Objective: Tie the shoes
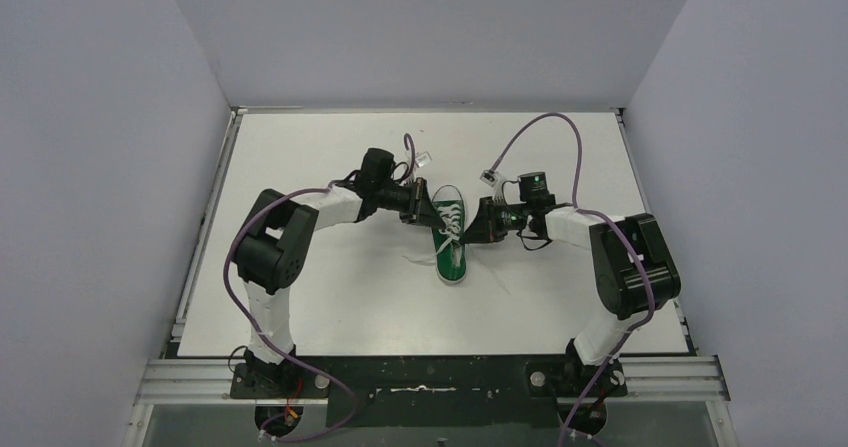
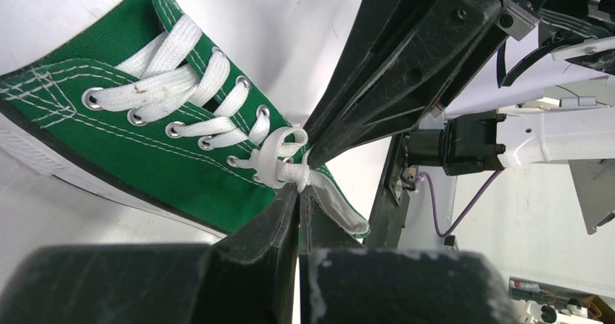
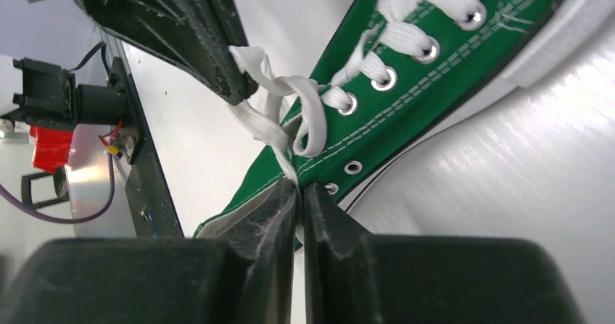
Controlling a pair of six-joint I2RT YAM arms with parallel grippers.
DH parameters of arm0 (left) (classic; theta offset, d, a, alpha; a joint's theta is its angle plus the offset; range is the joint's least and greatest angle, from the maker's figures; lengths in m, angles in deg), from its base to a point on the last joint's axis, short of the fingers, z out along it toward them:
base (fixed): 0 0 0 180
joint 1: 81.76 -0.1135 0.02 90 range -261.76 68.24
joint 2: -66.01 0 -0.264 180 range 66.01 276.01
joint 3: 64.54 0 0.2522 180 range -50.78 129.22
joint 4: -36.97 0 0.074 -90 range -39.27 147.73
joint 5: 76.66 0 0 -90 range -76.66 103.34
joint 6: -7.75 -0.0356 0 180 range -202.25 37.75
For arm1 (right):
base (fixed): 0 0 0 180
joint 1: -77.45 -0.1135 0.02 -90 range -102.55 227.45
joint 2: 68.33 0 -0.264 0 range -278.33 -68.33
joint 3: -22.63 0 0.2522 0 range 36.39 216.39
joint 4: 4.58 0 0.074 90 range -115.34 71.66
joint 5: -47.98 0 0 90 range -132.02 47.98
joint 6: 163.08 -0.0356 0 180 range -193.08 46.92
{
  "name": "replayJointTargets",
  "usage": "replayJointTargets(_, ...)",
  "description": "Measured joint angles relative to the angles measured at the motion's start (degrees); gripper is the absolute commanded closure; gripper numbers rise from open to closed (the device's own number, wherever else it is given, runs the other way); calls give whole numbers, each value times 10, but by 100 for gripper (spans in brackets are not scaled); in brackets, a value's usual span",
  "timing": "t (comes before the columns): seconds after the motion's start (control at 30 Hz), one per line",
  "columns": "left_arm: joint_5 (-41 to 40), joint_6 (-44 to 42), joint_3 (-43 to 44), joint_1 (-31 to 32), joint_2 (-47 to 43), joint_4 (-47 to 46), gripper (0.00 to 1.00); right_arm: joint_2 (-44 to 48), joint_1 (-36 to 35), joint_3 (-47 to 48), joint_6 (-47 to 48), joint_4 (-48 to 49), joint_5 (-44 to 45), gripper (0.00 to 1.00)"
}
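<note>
The green canvas sneaker (image 1: 453,259) lies on the white bench (image 1: 320,297), directly between our two hands. We find the left hand (image 2: 299,193) clenched on a strand of the white laces (image 2: 279,166), just ahead of its fingertips at the top eyelets. We find the right hand (image 3: 299,188) likewise clenched on a lace strand, facing the left hand across the shoe opening. The crossed laces sit between both sets of fingertips.

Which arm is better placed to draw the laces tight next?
Right, marginally: the right pincer is shut on a straight, taut-looking lace strand beside the green sneaker. The left pincer also grips lace, but it is bunched against its tips.
</note>
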Motion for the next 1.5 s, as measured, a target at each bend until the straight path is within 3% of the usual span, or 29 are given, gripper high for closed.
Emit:
replayJointTargets(0.3, -28, -7, -53, 3, -61, 0, 100, 58, 4, -18, -43, -23, 59, 100)
replayJointTargets(0.63, -63, -10, -108, 55, -89, 1, 100, 90, 4, -32, -61, -42, 87, 88)
replayJointTargets(0.93, -67, 26, -114, 55, -89, -48, 100, 94, 7, -85, -85, -6, 92, 77)
replayJointTargets(1.17, -70, 32, -144, 55, -89, -56, 100, 118, 11, -98, -88, -5, 92, 78)
replayJointTargets(1.27, -71, 31, -146, 55, -89, -53, 100, 130, 13, -101, -89, -9, 92, 86)
replayJointTargets(1.4, -72, 24, -146, 55, -94, -45, 100, 139, 16, -102, -89, -14, 92, 89)
replayJointTargets(1.5, -75, 11, -146, 56, -98, -29, 100, 140, 18, -102, -88, -22, 92, 100)
